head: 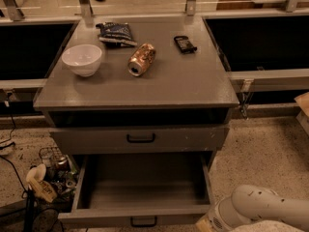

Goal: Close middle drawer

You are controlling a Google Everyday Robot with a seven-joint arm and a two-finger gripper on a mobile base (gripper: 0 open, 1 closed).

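Middle drawer (pixel 142 187) pulled out, box bare. Gripper (pixel 205 223) just beside its right front corner, white arm (pixel 263 204) low, rightward; grip opening cannot be told. Label on can (pixel 141 59) above is illegible.

Grey mid drawer (pixel 145 190), fully open, bare box, small black handle (pixel 143 221) ctr front.

Dim amber light; gripper (pixel 203 224) shadowed bottom-right

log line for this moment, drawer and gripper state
middle drawer: pulled out | gripper: in view | arm: lower right, beside drawer front corner | close: not done
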